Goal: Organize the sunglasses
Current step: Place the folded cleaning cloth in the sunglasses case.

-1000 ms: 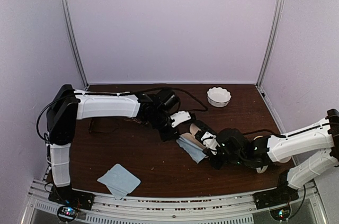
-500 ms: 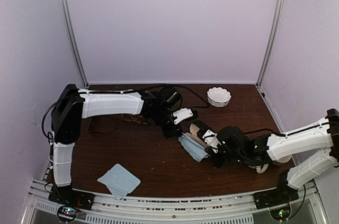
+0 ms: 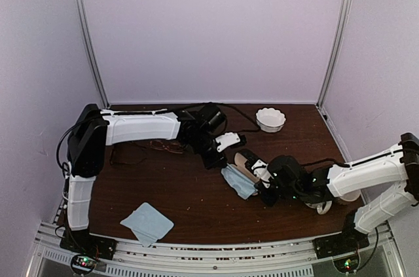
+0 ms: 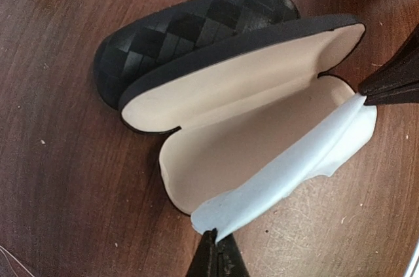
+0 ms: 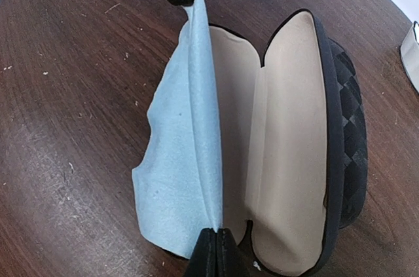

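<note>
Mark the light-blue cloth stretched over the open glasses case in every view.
Top external: cloth at table centre, just below the glasses case.
Left wrist: cloth lower right, across the case's rim.
Right wrist: cloth centre-left, over the case's left side.
Shared landmark: the open black, cream-lined glasses case.

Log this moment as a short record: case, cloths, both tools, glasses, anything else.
case: open on the table, cream lining showing, no glasses inside
cloth: light blue, stretched between both tools along the case's open edge, partly over the lining
left tool: shut on one corner of the cloth
right tool: shut on the opposite corner
glasses: dark pair and copper pair lie on the table left of the case
spare cloth: flat near the front left edge
bowl: white, at the back
</note>
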Action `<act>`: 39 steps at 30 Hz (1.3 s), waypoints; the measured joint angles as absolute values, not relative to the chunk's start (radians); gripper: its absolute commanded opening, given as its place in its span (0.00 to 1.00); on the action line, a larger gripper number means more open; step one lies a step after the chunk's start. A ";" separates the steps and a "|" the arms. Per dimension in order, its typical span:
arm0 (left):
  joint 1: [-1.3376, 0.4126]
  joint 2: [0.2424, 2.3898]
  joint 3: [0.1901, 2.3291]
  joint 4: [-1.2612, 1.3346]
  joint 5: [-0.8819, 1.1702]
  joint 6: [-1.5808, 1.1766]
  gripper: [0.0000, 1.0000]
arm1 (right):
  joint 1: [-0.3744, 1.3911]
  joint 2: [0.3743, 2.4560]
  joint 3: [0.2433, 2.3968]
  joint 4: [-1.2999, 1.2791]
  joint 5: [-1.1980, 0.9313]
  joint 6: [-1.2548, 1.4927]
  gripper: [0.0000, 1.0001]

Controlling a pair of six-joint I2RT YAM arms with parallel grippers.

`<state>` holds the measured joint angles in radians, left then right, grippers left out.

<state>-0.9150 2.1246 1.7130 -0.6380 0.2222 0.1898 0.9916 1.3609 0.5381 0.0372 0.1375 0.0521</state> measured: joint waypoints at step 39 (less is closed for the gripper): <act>-0.909 2.285 1.893 -0.707 0.270 0.202 0.00 | 0.957 1.468 0.619 -0.099 0.129 0.164 0.00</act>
<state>-0.9092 2.2852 1.8935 -0.7067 0.2703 0.2016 0.9565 1.4685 0.6193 -0.0986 0.1287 0.1638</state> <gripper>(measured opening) 0.007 0.006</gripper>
